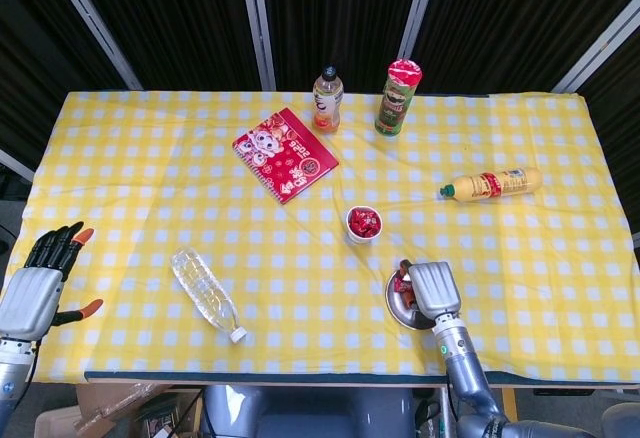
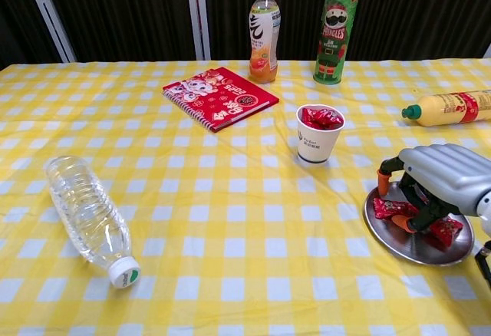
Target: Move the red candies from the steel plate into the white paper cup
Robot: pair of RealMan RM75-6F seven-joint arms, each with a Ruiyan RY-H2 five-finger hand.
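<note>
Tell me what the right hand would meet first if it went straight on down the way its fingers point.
Most likely the red candies on the steel plate: the right hand hangs over them, fingers curled downward. Whether they already touch is unclear.

Your right hand wears a ribbed silver shell, black fingers orange-tipped; your left hand looks the same.

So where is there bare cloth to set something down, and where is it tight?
Free: the stretch between the notebook and the lying water bottle, and the right edge below the yellow bottle. Tight: around the white paper cup and steel plate, where the right hand sits over the red candies.
</note>
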